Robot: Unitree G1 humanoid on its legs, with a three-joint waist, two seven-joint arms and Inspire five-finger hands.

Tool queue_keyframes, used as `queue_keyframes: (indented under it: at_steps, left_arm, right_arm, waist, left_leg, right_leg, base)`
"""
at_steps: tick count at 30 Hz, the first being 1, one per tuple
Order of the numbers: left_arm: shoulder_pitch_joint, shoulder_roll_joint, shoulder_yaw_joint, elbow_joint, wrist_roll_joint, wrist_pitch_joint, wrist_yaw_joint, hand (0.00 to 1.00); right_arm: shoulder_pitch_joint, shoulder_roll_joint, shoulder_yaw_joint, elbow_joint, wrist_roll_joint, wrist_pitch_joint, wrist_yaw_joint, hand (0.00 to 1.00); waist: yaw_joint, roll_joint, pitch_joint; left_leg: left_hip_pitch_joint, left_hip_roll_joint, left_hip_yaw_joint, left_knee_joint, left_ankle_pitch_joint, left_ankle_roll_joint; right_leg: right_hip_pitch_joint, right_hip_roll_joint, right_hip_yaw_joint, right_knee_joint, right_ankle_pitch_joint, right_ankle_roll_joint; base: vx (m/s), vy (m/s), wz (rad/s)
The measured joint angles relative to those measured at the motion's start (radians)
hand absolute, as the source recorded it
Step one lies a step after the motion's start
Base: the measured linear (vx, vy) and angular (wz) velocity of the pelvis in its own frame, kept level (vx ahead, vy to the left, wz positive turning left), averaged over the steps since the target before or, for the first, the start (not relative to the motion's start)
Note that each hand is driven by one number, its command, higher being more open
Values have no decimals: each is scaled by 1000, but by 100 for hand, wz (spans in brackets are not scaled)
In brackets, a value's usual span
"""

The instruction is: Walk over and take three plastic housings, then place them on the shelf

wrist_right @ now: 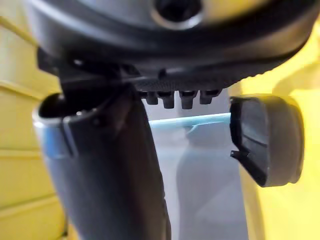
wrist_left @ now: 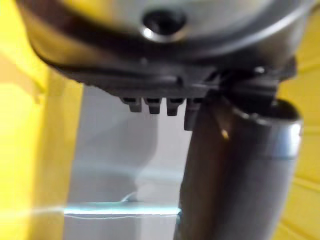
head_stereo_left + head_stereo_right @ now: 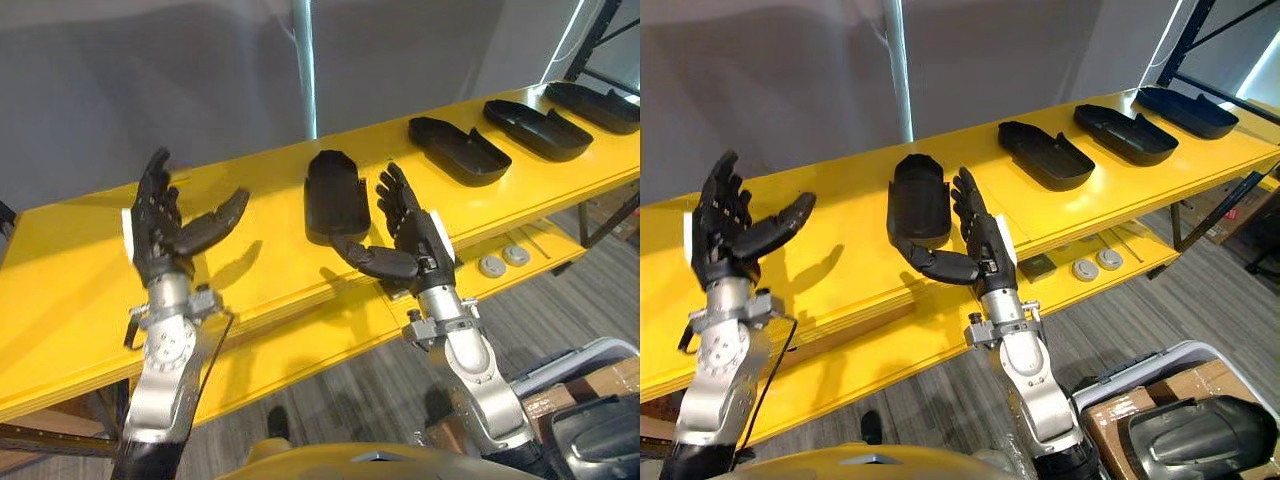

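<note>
Several black plastic housings lie in a row on the yellow shelf (image 3: 260,265). The nearest housing (image 3: 333,195) lies lengthwise near the shelf's middle, with others (image 3: 458,148) (image 3: 537,128) further right. My right hand (image 3: 418,240) is open just right of the nearest housing, fingers straight up and thumb reaching across below its near end; that housing (image 1: 267,137) also appears past the fingers in the right wrist view. My left hand (image 3: 160,235) is open over the shelf's left part, holding nothing.
A lower yellow ledge carries two round grey parts (image 3: 503,260). A pale upright pole (image 3: 305,70) stands behind the shelf against a grey wall. At the lower right a bin holds a cardboard box (image 3: 1130,415) and another dark housing (image 3: 1200,435).
</note>
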State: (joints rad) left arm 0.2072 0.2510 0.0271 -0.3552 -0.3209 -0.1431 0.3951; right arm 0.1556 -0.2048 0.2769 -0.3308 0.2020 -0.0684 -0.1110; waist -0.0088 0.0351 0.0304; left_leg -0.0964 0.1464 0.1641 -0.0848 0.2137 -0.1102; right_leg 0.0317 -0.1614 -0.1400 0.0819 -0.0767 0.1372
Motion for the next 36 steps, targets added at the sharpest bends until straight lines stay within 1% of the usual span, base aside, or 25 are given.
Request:
queue_keyframes:
  at_steps: [1,2,5,7,11,14,18,21,24,26,27,29,30,31,32,36]
  left_arm:
    - [26,-15,0,-5,-2,-14,-9,100]
    - [69,-50,0,-22,-7,-39,-28,100]
    - [110,-94,-3,-39,-36,-76,-68,100]
    - [120,-99,-3,-40,-55,-96,-88,100]
    - [119,-99,-3,-40,-70,-98,-100,100]
    - [119,-113,-4,-38,-70,-98,-108,100]
    - [119,-120,-11,-33,-72,-98,-117,100]
    - [120,-124,-10,-4,-75,-99,-123,100]
    - [125,-138,-12,14,-75,-99,-124,100]
    - [137,-139,-12,14,-75,-99,-127,100]
    - [149,-141,-13,14,-75,-99,-131,100]
    - [158,-150,-13,14,-75,-99,-135,100]
    - [158,-163,-18,14,-75,-99,-137,100]
    - [158,-164,-19,14,-75,-99,-138,100]
    - [160,-169,-23,14,-74,-99,-139,100]
    - [171,-175,-29,14,-74,-99,-146,100]
  right_arm:
    - [19,5,-3,0,2,0,15,100]
    - [39,3,-1,1,2,0,54,100]
    - [47,-15,9,9,2,-5,121,100]
    - [18,-44,47,62,3,-28,150,100]
    - [-70,-45,110,165,14,-36,150,100]
    - [-190,-41,194,271,16,-37,135,100]
    - [-264,-17,246,315,20,-37,126,100]
    - [-307,11,268,374,20,-33,119,100]
    - [-339,36,288,448,20,-19,79,100]
    - [-353,60,291,502,19,4,31,100]
    - [-365,73,294,536,12,5,-15,100]
    - [-396,92,292,565,-3,18,-64,100]
    - [-414,103,290,577,-31,30,-100,100]
    - [-415,104,291,577,-35,34,-107,100]
    - [-415,114,292,577,-41,40,-134,100]
    - [-415,158,295,577,-61,64,-225,100]
  waist:
    - [4,-1,0]
    - [5,2,1]
    - [6,14,8]
    - [8,17,7]
    - [23,17,7]
    - [47,17,8]
    - [82,16,8]
    - [89,17,9]
    - [93,18,10]
    - [96,21,12]
    - [98,25,15]
    - [106,32,18]
    - [114,37,21]
    - [116,38,22]
    - [121,39,22]
    - [121,38,22]
  left_leg:
    - [0,0,0,0,0,0]
    - [0,1,-2,-1,-1,0]
    - [0,4,-8,-3,-3,-3]
    - [-3,6,-21,-4,-2,-4]
    - [-16,4,-38,-4,3,-5]
    - [-21,2,-58,-3,7,-6]
    - [-29,-2,-86,-2,12,-7]
    - [-33,-5,-104,-1,16,-6]
    - [-33,-7,-113,-4,18,-7]
    - [-33,-8,-122,-4,18,-7]
    - [-33,-12,-134,-4,17,-5]
    - [-33,-12,-143,-4,16,-6]
    - [-34,-12,-148,-4,16,-6]
    - [-34,-12,-148,-4,16,-6]
    - [-35,-13,-149,-4,16,-6]
    - [-36,-14,-152,-4,17,-6]
  right_leg:
    - [0,0,0,0,0,0]
    - [0,2,-2,0,-3,-3]
    - [3,5,-8,-1,-4,-5]
    - [6,8,-20,-2,-5,-6]
    - [5,8,-37,-2,-5,-6]
    - [13,9,-59,-2,-6,-8]
    - [26,12,-85,-6,-7,-9]
    - [34,13,-103,-8,-8,-10]
    - [42,13,-113,-12,-10,-8]
    - [49,13,-122,-13,-11,-7]
    - [56,13,-131,-13,-12,-6]
    - [57,14,-133,-12,-13,-6]
    - [58,15,-135,-12,-14,-4]
    - [58,15,-135,-12,-14,-4]
    - [60,15,-141,-12,-14,-4]
    - [61,14,-147,-12,-15,-6]
  base:
    - [47,-22,0]
    - [0,0,0]
    - [-8,-15,4]
    - [-14,-23,11]
    - [-3,-3,12]
    - [6,-11,16]
    - [11,-17,21]
    - [-5,-15,17]
    - [-23,-12,11]
    - [-28,-12,15]
    - [-20,-13,16]
    - [-31,-15,9]
    - [-31,-13,2]
    - [-27,-13,6]
    - [-9,-7,7]
    - [-1,-8,3]
